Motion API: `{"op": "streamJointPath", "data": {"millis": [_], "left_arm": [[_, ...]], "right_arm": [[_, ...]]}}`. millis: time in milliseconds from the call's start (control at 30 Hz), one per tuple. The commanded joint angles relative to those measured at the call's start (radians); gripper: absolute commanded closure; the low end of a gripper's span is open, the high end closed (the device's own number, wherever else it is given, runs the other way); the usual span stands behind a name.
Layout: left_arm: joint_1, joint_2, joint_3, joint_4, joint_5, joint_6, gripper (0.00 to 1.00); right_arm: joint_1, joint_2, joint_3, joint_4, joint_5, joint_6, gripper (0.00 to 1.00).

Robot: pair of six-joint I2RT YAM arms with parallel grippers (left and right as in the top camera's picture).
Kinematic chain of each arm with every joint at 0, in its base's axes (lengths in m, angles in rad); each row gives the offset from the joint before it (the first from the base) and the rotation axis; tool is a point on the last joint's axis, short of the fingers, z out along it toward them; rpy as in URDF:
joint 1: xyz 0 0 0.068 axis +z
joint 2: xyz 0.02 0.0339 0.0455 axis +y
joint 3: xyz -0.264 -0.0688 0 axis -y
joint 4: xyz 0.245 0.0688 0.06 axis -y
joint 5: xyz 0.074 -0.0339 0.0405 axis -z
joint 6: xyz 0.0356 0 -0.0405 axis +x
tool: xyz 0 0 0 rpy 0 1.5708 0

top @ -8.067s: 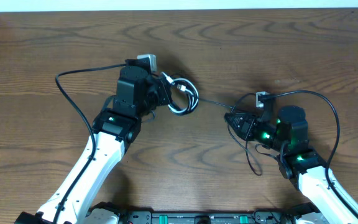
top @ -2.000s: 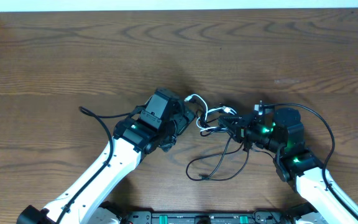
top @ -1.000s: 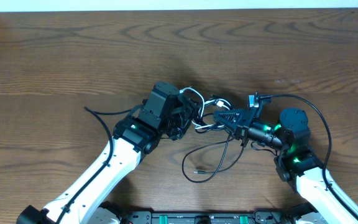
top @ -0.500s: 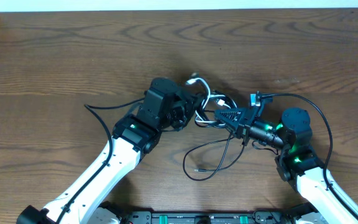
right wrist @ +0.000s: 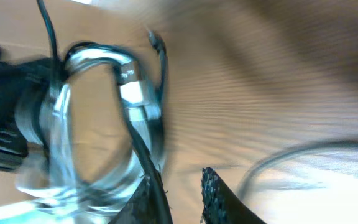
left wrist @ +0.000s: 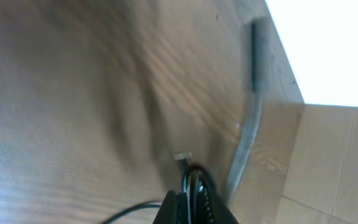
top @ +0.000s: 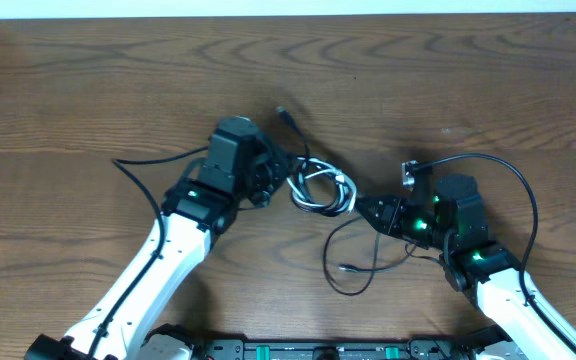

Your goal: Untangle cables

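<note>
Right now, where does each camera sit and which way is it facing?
Overhead: fixed above the table, looking straight down; shows both arms, left gripper, right gripper and cable coil.
Left wrist: on the left arm, looking past its shut fingers along the table; blurred.
Right wrist: on the right arm, facing the coil past its parted fingers.
Shared: overhead and right wrist both show the coil.

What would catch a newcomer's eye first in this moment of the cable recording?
The white-and-black coil of cables in the middle of the table stands out first, with the left gripper shut on a strand at its left edge. Just right of the coil sits the right gripper. Below that, a loose black cable loops toward the near edge.
</note>
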Motion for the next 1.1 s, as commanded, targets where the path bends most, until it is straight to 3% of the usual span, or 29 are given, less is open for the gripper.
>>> {"op": "streamJointPath", "data": {"millis": [0,133,233,333,467,600,733,867,967,1000,1033,1067], "left_arm": [[0.056,-0.004,0.010,0.006,0.010,0.142,0.92],[0.063,-0.004,0.010,-0.004,0.004,0.129,0.93],[0.062,-0.004,0.010,-0.064,-0.072,-0.017,0.93],[0.063,-0.004,0.010,-0.208,-0.217,-0.176,0.92],[0.062,-0.004,0.010,-0.343,-0.312,-0.232,0.92],[0.062,-0.003,0.010,-0.462,-0.469,-0.223,0.92],[0.062,-0.003,0.010,-0.553,-0.565,-0.208,0.92],[0.062,-0.003,0.010,-0.556,-0.565,-0.174,0.92],[0.062,-0.003,0.010,-0.555,-0.565,-0.174,0.92],[0.062,-0.003,0.010,-0.555,-0.565,-0.174,0.92],[0.062,-0.003,0.010,-0.555,-0.565,-0.175,0.92],[0.062,-0.003,0.010,-0.552,-0.565,-0.175,0.92]], "right_arm": [[-0.002,-0.005,0.001,-0.016,0.144,-0.195,0.76],[-0.001,-0.006,0.002,-0.007,0.118,-0.214,0.66],[-0.001,-0.007,0.002,0.017,-0.011,-0.328,0.60],[-0.002,-0.020,0.002,0.053,-0.172,-0.392,0.46],[-0.001,-0.043,0.002,0.212,-0.418,-0.362,0.42],[0.019,-0.056,0.002,0.379,-0.486,-0.233,0.34],[0.082,-0.057,0.002,0.378,-0.348,-0.265,0.28],[0.153,-0.057,0.002,0.181,0.035,-0.327,0.25],[0.192,-0.057,0.002,0.008,0.277,-0.248,0.21],[0.194,-0.057,0.002,-0.030,0.286,-0.224,0.18],[0.194,-0.057,0.002,-0.072,0.280,-0.196,0.05],[0.194,-0.057,0.002,-0.099,0.261,-0.175,0.01]]}}
